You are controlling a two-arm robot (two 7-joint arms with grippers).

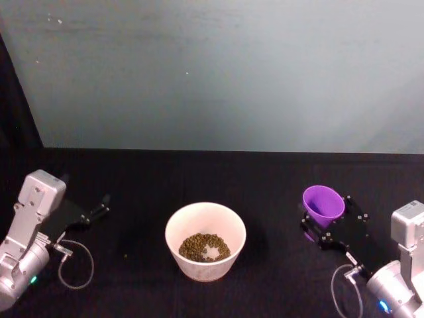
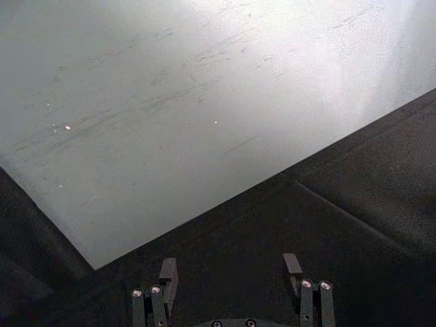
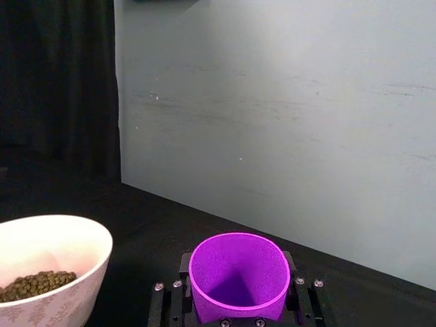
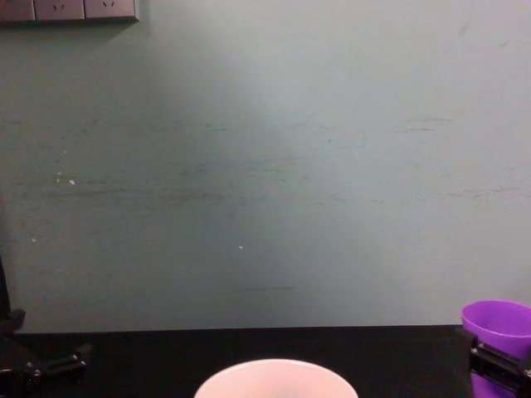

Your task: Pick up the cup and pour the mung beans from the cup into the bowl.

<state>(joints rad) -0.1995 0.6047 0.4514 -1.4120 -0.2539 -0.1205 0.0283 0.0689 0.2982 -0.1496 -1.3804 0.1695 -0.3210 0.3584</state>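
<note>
Far to the left of the bowl (image 1: pixel 205 240): left gripper (image 1: pixel 99 207) parked low over the black table (image 1: pixel 146 179), fingers (image 2: pixel 168 272) spread wide, nothing between them. Centre stage: the bowl itself, sitting on the table, mung beans (image 1: pixel 205 247) heaped in its bottom. Off to the bowl's right, well apart from it: right gripper (image 1: pixel 313 225) clamped tight around the purple cup (image 1: pixel 322 203), one finger pressing on each side of the cup wall. Cup nearly upright, mouth tipped slightly away from the grey wall (image 1: pixel 218 73), interior looking empty. From the right wrist, cup (image 3: pixel 238 276) wedged squarely between the black fingers, bowl rim (image 3: pixel 54 235) beside it, not touching.
</note>
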